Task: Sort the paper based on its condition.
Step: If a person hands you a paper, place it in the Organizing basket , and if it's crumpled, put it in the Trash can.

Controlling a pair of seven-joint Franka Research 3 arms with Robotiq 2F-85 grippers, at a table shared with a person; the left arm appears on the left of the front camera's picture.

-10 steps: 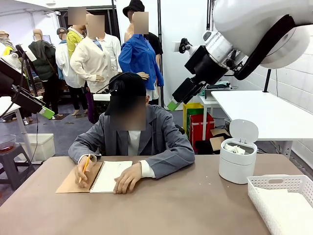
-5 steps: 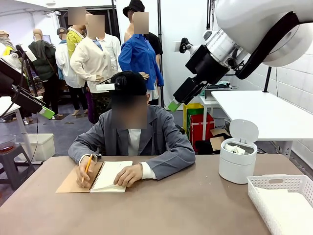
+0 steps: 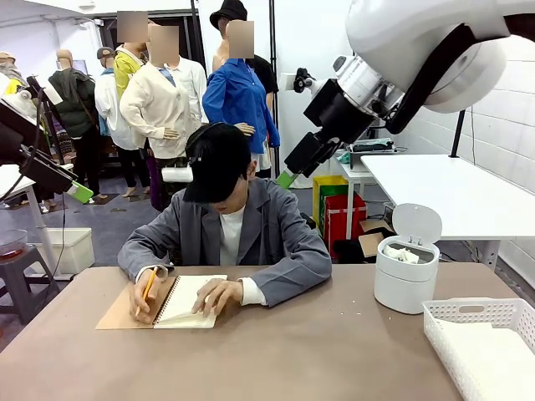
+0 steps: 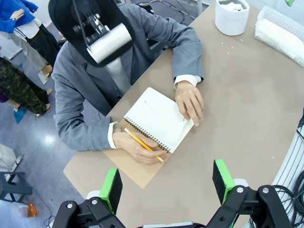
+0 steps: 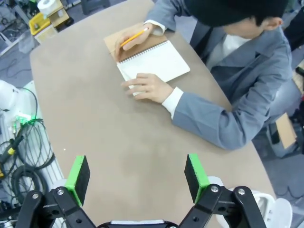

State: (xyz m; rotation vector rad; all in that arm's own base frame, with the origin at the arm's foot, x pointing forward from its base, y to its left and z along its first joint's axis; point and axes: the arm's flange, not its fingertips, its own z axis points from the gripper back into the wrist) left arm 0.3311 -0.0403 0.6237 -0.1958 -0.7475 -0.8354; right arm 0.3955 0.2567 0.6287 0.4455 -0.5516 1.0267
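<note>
A person sits at the far side, writing with a yellow pencil [image 4: 142, 144] in a spiral notebook [image 3: 191, 299] with a tan cover; the other hand [image 5: 145, 87] rests on its white page. Lumpy white paper balls [image 3: 404, 254] lie in a small white bin [image 3: 405, 284] with its lid up. Smooth flat white paper [image 3: 493, 355] seems to lie in the lattice basket [image 3: 476, 311]. My left gripper [image 4: 167, 185] hangs open high near the table's left edge. My right gripper [image 5: 137, 173] is open too, high above the table's middle, and holds nothing.
The brown table [image 3: 318, 351] spreads between the notebook and the bin. The basket stands at its front right corner, with the bin just behind it. A second white table [image 3: 443, 188] stands behind at the right. Cables [image 5: 19, 156] lie beside the table's edge.
My right arm has swung a little to the left. The person has bent the head lower over the notebook and slid the free hand slightly along the page.
</note>
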